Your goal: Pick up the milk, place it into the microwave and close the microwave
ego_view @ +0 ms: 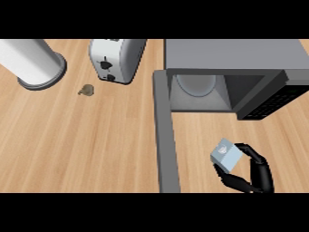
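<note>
- Head view: the right hand [250,174] comes in from the lower edge at the right, its fingers and thumb curled round the milk [225,155], a small pale-blue carton.
- The milk sits tilted in that grasp, in front of the microwave [240,59] and a little right of its door [165,136]; whether it is clear of the tabletop [70,145] cannot be told.
- The door stands swung wide toward the robot, so the inside and its round plate [197,84] are open for the carton.
- The carton looks lined up with the opening, likely so it can go straight in.
- The left hand does not show.
- A toaster [117,59], a white cylinder [30,61] and a small brown thing [86,90] stand well apart to the left.
</note>
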